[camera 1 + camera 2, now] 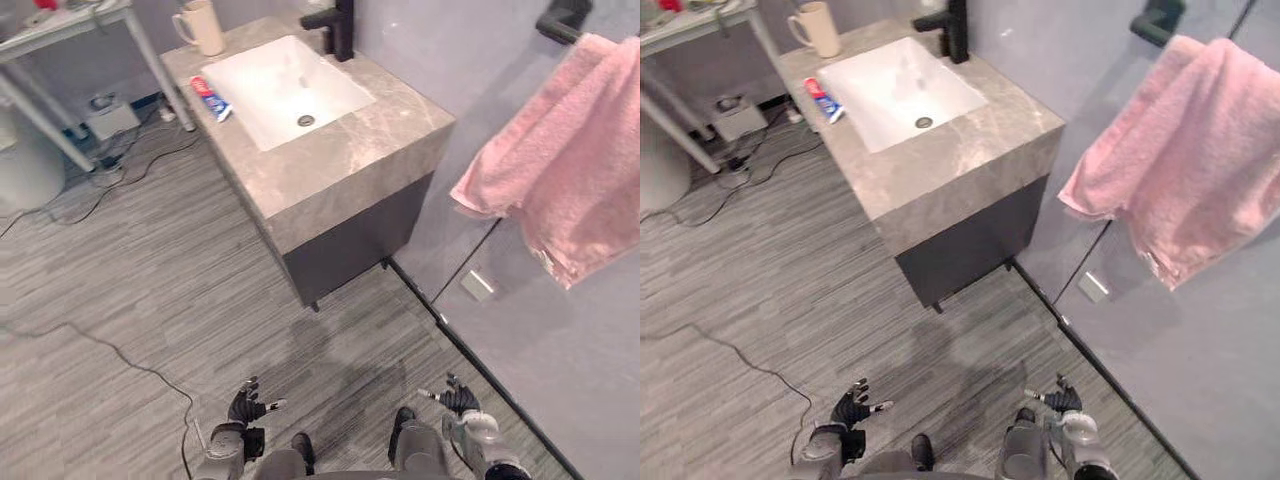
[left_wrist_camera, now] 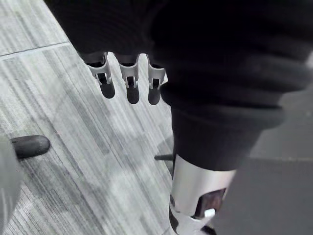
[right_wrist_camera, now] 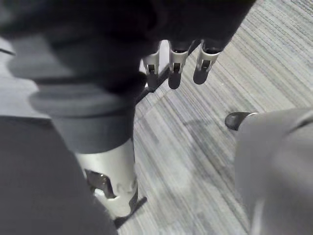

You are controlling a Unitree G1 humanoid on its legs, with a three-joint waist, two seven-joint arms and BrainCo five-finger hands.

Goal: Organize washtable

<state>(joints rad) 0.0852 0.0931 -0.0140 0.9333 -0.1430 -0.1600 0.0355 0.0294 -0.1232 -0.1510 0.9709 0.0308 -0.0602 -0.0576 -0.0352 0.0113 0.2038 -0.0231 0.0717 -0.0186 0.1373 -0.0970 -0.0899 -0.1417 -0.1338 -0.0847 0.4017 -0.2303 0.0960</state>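
Left hand (image 1: pixel 245 405): low above the floor (image 1: pixel 150 280), fingers spread, holding nothing.
Right hand (image 1: pixel 455 398): low above the floor, fingers relaxed, empty.
Worktop (image 1: pixel 340 150): grey stone, well apart from both hands.
Sink (image 1: pixel 270 85): white, set into the worktop.
Tube (image 1: pixel 210 98): lying on the worktop at the sink's left edge.
Cup (image 1: pixel 205 27): cream, upright at the far left corner.
Tap (image 1: pixel 338 25): black, behind the sink.
Towel (image 1: pixel 570 160): pink, hanging on the wall to the right.

A red-white-blue toothpaste tube (image 1: pixel 211 98) lies flat on the grey counter (image 1: pixel 345 155), just left of the white basin (image 1: pixel 270 80); a cream mug (image 1: pixel 205 27) stands upright by the basin's far-left corner.
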